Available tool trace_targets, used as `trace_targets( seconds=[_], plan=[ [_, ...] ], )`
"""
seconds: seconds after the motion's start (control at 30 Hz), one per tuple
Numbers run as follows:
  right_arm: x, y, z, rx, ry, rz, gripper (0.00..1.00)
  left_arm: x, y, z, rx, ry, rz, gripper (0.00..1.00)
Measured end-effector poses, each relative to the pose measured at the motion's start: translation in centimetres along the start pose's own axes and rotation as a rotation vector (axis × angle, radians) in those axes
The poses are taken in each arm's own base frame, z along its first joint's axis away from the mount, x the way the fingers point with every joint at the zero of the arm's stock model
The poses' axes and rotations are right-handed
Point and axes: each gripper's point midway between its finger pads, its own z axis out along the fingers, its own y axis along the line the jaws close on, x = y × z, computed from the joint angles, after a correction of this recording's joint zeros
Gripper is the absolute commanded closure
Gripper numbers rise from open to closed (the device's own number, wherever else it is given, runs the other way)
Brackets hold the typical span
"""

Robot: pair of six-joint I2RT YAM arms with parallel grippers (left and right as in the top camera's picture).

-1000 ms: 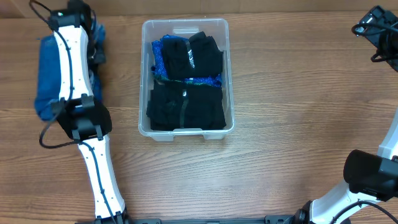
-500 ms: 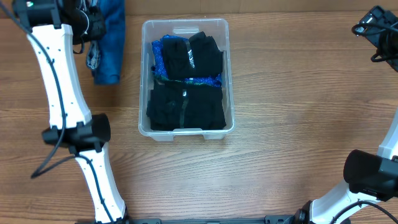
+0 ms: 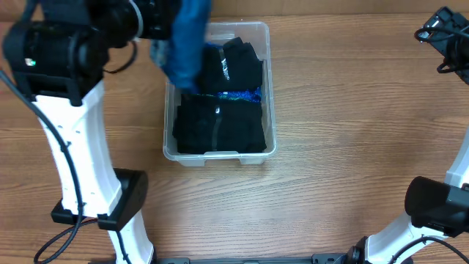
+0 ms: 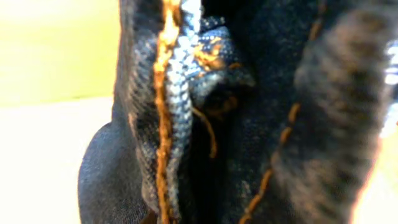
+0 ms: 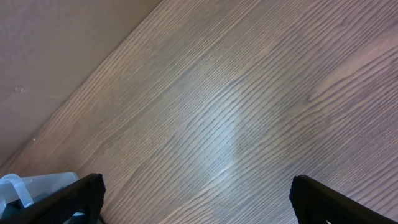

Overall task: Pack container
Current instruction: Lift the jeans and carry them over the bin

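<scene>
The clear plastic container stands at the table's middle, holding folded black clothes and a blue patterned garment. My left gripper is shut on blue jeans, which hang over the container's back left corner. In the left wrist view the denim with orange stitching fills the frame and hides the fingers. My right gripper is open and empty over bare wood at the far right back. The container's corner shows in the right wrist view.
The left arm's white links rise over the table's left side. The right arm's base stands at the front right. The table's back edge meets a wall.
My left gripper has lifted the blue jeans from the table's left side and carried them right, to over the container's back left corner. The right arm has not moved.
</scene>
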Motion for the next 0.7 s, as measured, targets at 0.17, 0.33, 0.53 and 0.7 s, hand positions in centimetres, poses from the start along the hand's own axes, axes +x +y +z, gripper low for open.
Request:
trace_targets(
  seconds=[0.17, 0.33, 0.53, 0.7],
  plan=[
    [0.0, 0.0, 0.0, 0.0, 0.001, 0.0, 0.0, 2.6, -2.0, 1.2, -0.03, 0.089, -0.061, 0.96],
    [0.0, 0.0, 0.0, 0.0, 0.0, 0.0, 0.0, 4.8, -0.4, 1.8, -0.2, 0.146, -0.155, 0.96],
    [0.0, 0.0, 0.0, 0.0, 0.0, 0.0, 0.0, 6.8, 1.7, 3.5, -0.317, 0.22, -0.264, 0.96],
    [0.0, 0.0, 0.0, 0.0, 0.0, 0.0, 0.0, 10.6, 3.3, 6.0, -0.391, 0.367, -0.331, 0.96]
  ],
)
